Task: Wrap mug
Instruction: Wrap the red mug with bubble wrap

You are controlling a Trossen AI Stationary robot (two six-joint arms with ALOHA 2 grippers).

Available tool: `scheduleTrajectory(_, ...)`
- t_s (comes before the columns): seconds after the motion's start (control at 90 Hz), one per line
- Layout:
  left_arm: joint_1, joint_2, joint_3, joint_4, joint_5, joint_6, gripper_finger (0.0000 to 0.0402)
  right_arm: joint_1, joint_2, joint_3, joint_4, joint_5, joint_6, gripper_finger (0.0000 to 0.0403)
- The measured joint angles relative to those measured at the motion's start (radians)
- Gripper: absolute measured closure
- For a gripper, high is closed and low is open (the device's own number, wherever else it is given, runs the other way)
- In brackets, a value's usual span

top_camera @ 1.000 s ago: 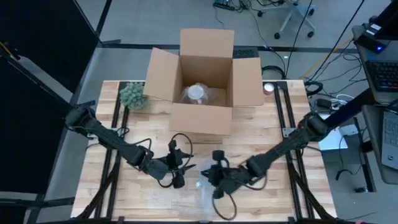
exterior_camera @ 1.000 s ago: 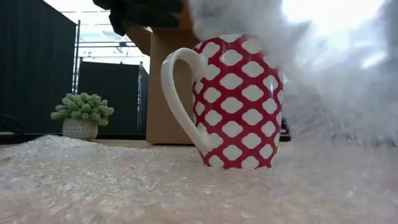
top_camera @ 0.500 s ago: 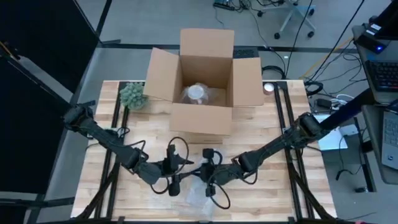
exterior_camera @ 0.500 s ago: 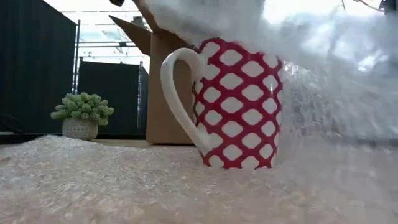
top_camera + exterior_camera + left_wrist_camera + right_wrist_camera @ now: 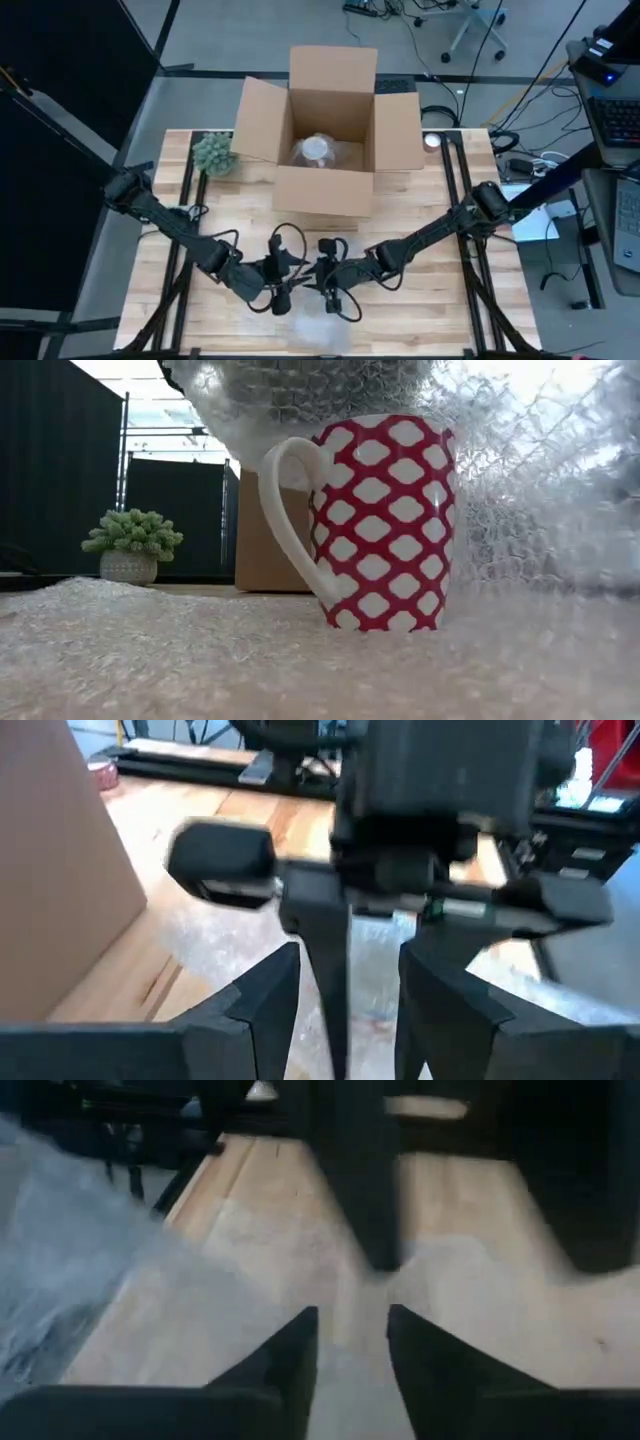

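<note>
We are folding the bubble wrap (image 5: 520, 510) over the red-and-white mug (image 5: 385, 525), which stands upright on the wrap spread over the counter (image 5: 440, 310), directly below where the two grippers meet. Our right gripper (image 5: 328, 283) sits just beside the left gripper (image 5: 283, 290), nearly touching, both above the mug. In the right wrist view its fingers (image 5: 285, 1365) stand close together with only a narrow gap, and a sheet of wrap lies to one side; we judge it is pinching the wrap's edge, though the pinch itself is not visible. In the left wrist view the left gripper's fingers (image 5: 265, 995) are spread apart, with the other gripper's finger hanging between them, so we take it as released and ready to receive. From the low view, the lifted wrap arches over the rim and hangs down on the side away from the handle. To do this well, we should keep the sheet taut, carry it clear of the rim so the mug does not tip, and hold until the left gripper closes on the edge. The cardboard box (image 5: 325, 140) stands well beyond both grippers.
</note>
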Motion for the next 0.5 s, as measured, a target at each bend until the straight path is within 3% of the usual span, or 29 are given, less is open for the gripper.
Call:
scheduleTrajectory(0.144,0.0,-0.015,0.0,-0.072,0.157,0.003,0.024,-0.026,-0.002,0.0,0.007,0.001,0.03,0.0213)
scheduleTrajectory(0.356,-0.001,-0.052,0.0,-0.097,0.175,0.001,0.024,-0.028,-0.055,0.0,-0.006,0.007,-0.114,0.0175)
scheduleTrajectory(0.5,-0.002,-0.069,0.0,-0.119,0.179,0.0,0.024,-0.034,-0.111,0.001,-0.004,0.008,-0.063,0.0172)
